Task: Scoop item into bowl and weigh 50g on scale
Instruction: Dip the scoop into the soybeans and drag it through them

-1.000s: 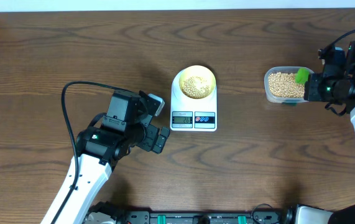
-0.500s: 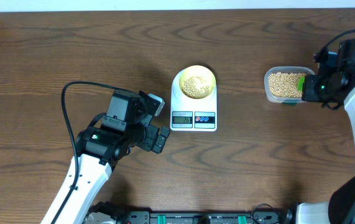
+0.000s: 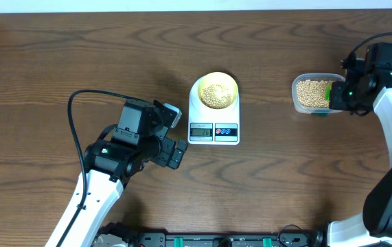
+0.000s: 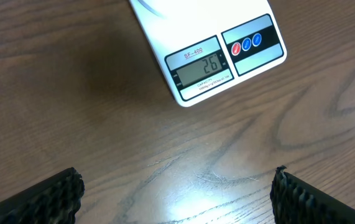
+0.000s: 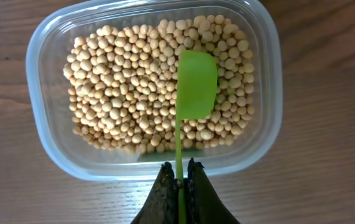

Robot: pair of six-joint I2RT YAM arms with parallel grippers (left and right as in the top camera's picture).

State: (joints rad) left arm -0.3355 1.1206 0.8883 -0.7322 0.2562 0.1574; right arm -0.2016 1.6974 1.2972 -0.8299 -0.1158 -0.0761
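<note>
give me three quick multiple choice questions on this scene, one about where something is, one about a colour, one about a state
1. Where does the bowl sit?
A) on the scale
B) left of it on bare wood
C) behind it
2. What colour is the scoop?
A) red
B) green
C) white
3. The right hand is:
A) open and empty
B) shut on the scoop
C) out of view
Answers: 1 A, the overhead view shows it on the scale's platform; 2 B, its blade shows green over the soybeans; 3 B, its fingers pinch the handle.
</note>
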